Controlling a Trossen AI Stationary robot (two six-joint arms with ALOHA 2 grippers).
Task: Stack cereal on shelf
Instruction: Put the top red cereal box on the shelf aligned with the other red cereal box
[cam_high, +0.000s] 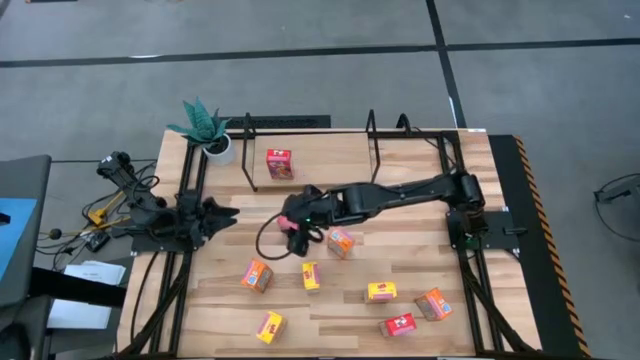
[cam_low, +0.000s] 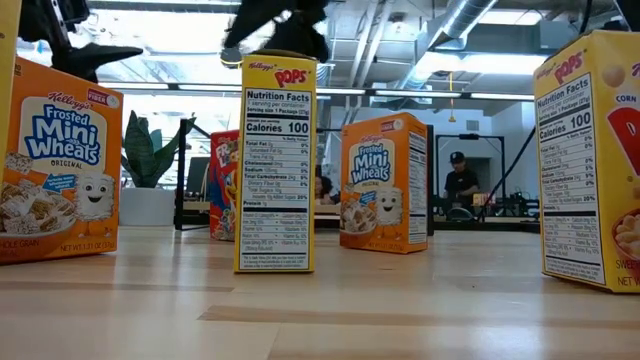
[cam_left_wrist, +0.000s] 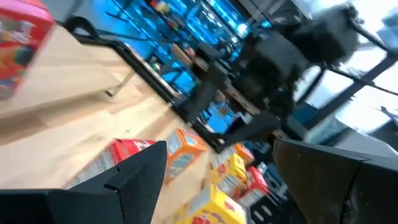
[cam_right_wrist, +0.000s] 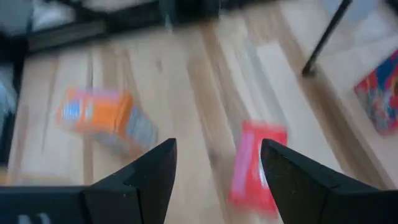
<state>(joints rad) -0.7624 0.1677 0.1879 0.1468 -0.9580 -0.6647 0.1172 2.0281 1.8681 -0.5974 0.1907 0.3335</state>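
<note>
On the shelf (cam_high: 247, 150) of black rods at the table's far side, one red cereal box (cam_high: 280, 163) stands upright. Several more cereal boxes are scattered over the table's near half. My right gripper (cam_high: 290, 215) (cam_right_wrist: 217, 146) hovers open over the table's middle, slanting down, with a red box (cam_right_wrist: 258, 162) (cam_high: 294, 229) on the table just below and beyond its fingertips. An orange box (cam_right_wrist: 102, 118) sits off to one side of it. My left gripper (cam_high: 230, 214) (cam_left_wrist: 221, 146) waits open at the table's left edge, pointing level across the table.
A white potted plant (cam_high: 212, 135) stands at the shelf's left end. Orange (cam_high: 257, 275), yellow (cam_high: 311, 276) (cam_high: 381, 291) and red (cam_high: 399, 325) boxes dot the near half. A cable (cam_high: 268, 240) loops in the air by my right gripper. People show in the room behind.
</note>
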